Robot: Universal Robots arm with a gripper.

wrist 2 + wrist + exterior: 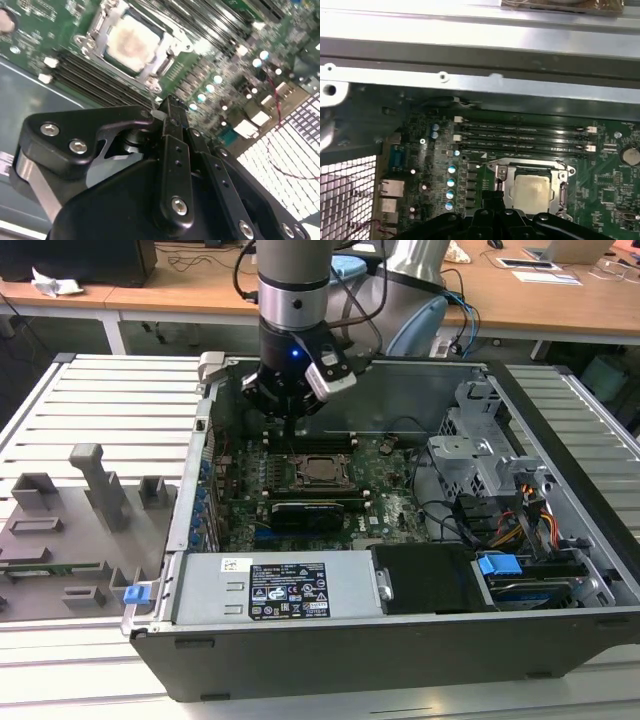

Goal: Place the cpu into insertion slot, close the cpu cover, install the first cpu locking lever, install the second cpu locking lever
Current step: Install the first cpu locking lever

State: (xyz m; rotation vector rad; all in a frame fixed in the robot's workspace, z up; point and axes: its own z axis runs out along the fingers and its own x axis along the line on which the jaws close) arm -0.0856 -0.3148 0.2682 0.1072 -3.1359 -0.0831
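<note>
- My claw (290,423) is clenched with nothing between its fingers. It hangs inside the open case (420,390), low over the board.
- In the exterior view, the cpu (322,470) sits in the slot (304,478) at 5 o'clock from the claw tip, near it but apart.
- In the first wrist view, I see the cover (563,192) lying flat, framing the cpu.
- Memory slots (312,445) run at the cpu's 12 o'clock, and a black card (315,511) lies at its 6 o'clock.
</note>
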